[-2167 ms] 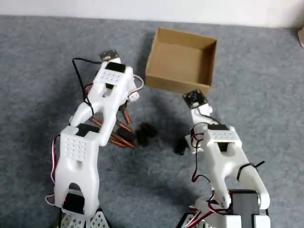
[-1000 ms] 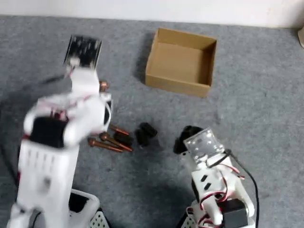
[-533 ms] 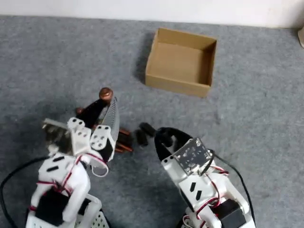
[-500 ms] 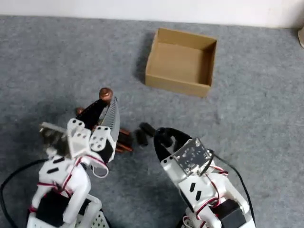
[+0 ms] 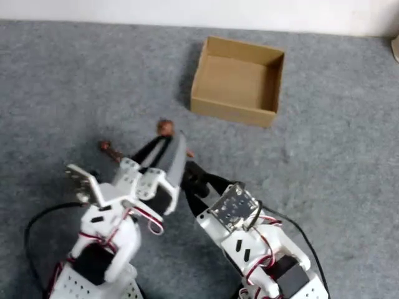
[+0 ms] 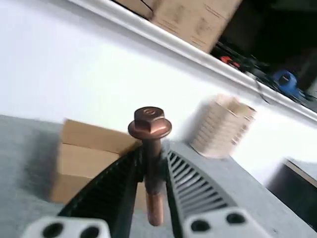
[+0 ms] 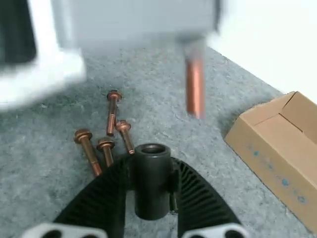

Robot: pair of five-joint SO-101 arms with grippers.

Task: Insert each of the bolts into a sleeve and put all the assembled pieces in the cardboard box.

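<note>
My left gripper (image 5: 167, 142) (image 6: 151, 163) is shut on a copper bolt (image 5: 164, 128) (image 6: 150, 148), held upright with its hex head on top. My right gripper (image 5: 198, 182) (image 7: 151, 196) is shut on a black sleeve (image 7: 151, 178), upright with its open end up. In the right wrist view the held bolt's shank (image 7: 195, 89) hangs above and a little beyond the sleeve, apart from it. Several loose bolts (image 7: 106, 144) lie on the carpet past the sleeve; one bolt (image 5: 107, 148) pokes out beside the left arm. The cardboard box (image 5: 237, 81) (image 7: 282, 148) (image 6: 84, 158) stands open at the back.
Grey carpet covers the table. A white wall runs along the far edge behind the box. A ribbed beige container (image 6: 223, 126) stands near the wall in the left wrist view. The two arms crowd the near middle, with free carpet to the right.
The left gripper has carried the bolt to the right, toward the middle. The right gripper with the sleeve has shifted left, so the two now stand close together.
</note>
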